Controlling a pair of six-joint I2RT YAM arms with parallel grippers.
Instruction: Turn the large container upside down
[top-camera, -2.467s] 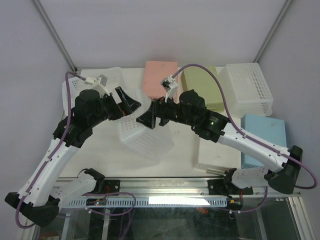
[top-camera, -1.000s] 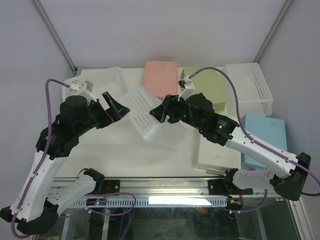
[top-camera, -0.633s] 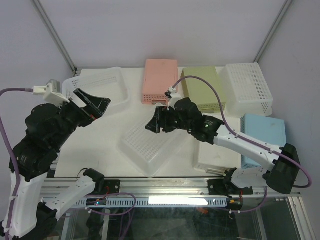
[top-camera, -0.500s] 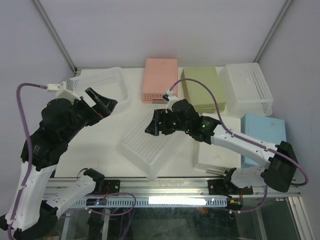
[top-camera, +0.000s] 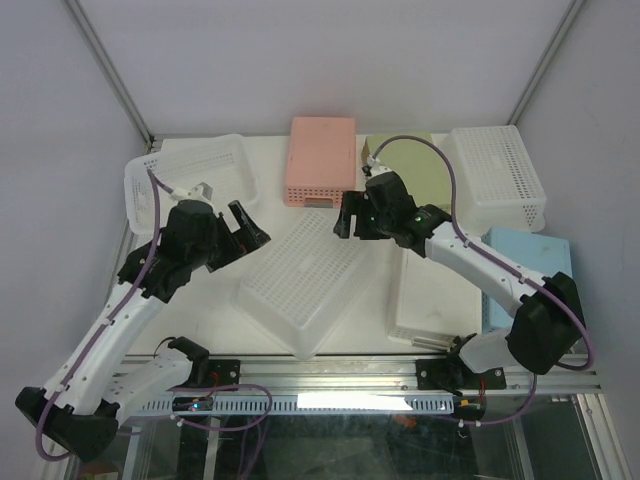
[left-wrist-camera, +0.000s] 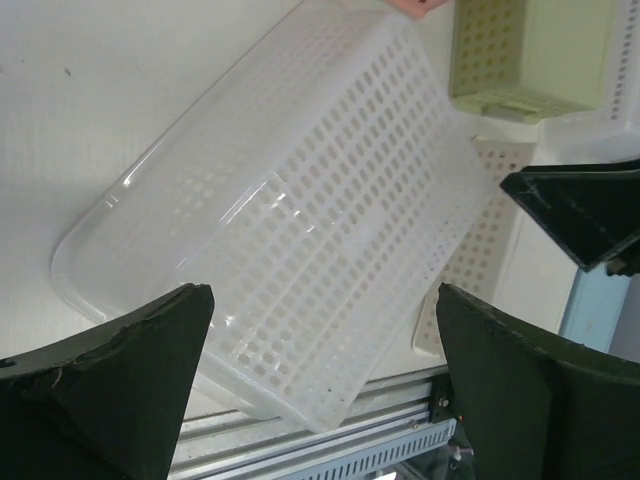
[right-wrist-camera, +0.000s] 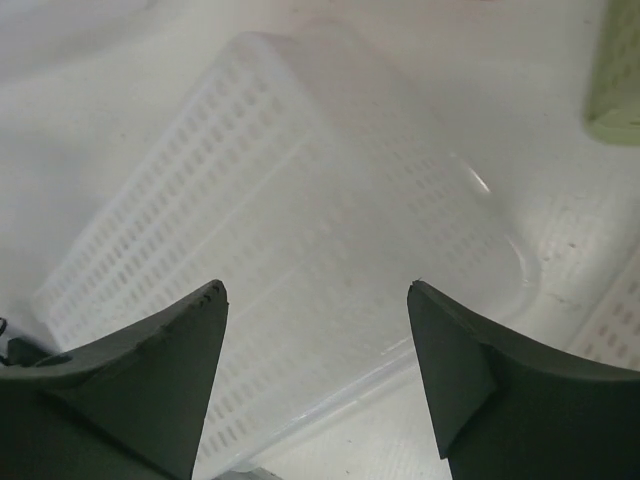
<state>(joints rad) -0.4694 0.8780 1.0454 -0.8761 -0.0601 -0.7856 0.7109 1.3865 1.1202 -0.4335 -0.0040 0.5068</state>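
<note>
Left gripper (top-camera: 248, 228) and right gripper (top-camera: 348, 222) gape empty, since the large container (top-camera: 305, 285) already rests base-up by the near edge.

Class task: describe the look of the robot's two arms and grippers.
Both arms, left arm and right arm, have white links, black joint housings and black bases. A purple cable loops from each wrist along the arm. The left gripper and right gripper are black, with broad, wedge-shaped matte fingers.
</note>
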